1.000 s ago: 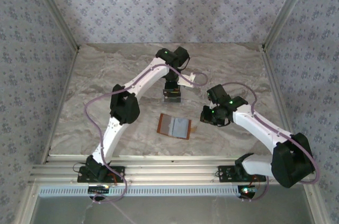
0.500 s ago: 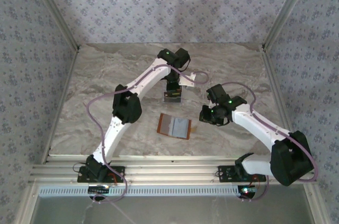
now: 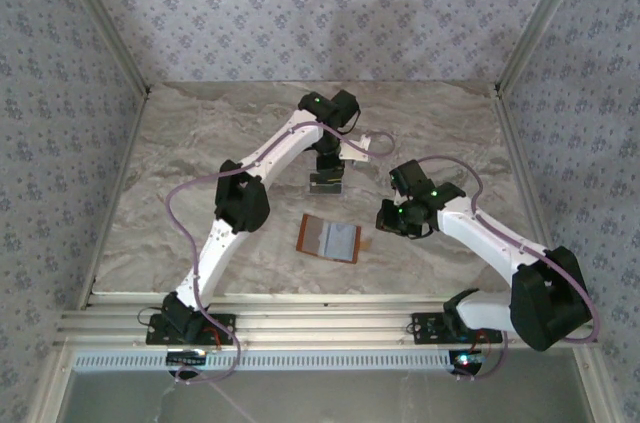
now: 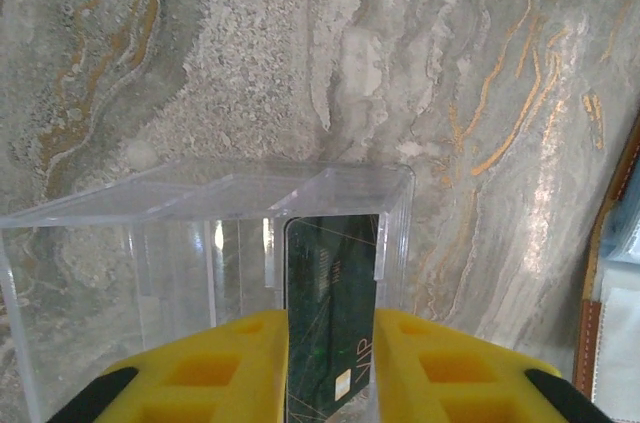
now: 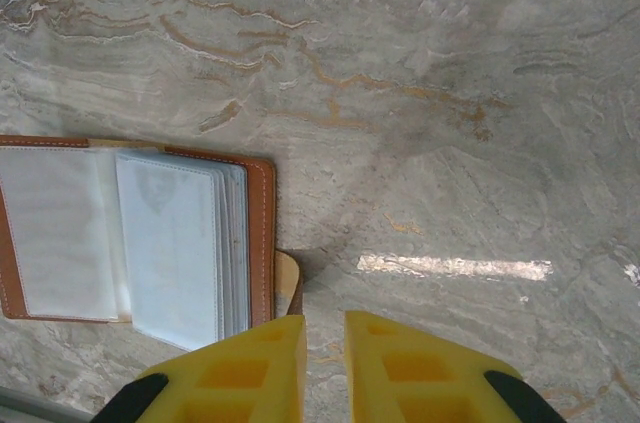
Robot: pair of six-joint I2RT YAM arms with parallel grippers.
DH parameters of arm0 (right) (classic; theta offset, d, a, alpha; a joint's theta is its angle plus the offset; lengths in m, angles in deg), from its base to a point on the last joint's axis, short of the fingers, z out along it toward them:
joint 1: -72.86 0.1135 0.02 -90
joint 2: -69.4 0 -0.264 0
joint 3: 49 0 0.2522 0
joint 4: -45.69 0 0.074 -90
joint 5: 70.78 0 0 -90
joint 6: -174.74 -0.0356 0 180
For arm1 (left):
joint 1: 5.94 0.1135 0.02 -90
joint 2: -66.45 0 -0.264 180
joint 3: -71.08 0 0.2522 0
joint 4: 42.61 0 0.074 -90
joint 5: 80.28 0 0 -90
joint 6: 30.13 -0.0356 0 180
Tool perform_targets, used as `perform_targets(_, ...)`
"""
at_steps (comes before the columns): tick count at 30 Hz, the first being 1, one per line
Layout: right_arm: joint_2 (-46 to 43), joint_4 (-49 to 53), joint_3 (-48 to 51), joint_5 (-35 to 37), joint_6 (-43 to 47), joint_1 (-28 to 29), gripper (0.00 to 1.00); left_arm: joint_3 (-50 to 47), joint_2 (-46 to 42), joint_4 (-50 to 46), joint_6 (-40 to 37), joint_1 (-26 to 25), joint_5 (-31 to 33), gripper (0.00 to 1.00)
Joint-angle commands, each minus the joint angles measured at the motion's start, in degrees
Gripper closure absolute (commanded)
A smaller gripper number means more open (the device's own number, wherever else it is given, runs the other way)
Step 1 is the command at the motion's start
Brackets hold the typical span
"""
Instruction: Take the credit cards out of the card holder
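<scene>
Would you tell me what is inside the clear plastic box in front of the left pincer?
A dark green card marked VIP stands in the right-hand compartment of the clear box. Its lower end shows between the yellow fingers of the left pincer.

top view's evenly lit, soft light from above, kinda low-res and mushy. faint grey shadow smudge on the back wall point(image 3: 385, 13), soft shadows on the table point(image 3: 200, 133). right wrist view has a bright glare streak on the table, left wrist one gets reflections across the clear box point(image 4: 200, 213) and a sheen at right.
</scene>
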Motion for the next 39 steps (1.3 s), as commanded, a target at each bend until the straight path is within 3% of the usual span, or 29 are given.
perform_targets(1,-0.59,0.61,0.50,0.02,0.90,-0.14,0.80,2.78,0.75,-0.76,-0.04,0.32,0.29,0.70)
perform_targets(11,-0.48,0.07,0.16,-0.48,0.91,-0.02,0.79,1.89,-3.57,2.85,7.24,0.32,-3.70,0.69)
perform_targets(18,0.82,-0.60,-0.46,-1.43,0.89,0.86,0.74,-17.11,-15.75,17.33,18.06,-0.20,-7.69,0.70)
perform_targets(29,6.72,-1.26,-3.74,-1.65,0.97,3.51,0.69,-53.03,-38.88,43.95,45.13,-0.99,-4.89,0.70)
perform_targets(39,10.72,-1.27,-4.59,-1.19,2.91,5.78,0.65,-71.31,-48.65,60.13,76.31,-1.00,-8.52,0.68)
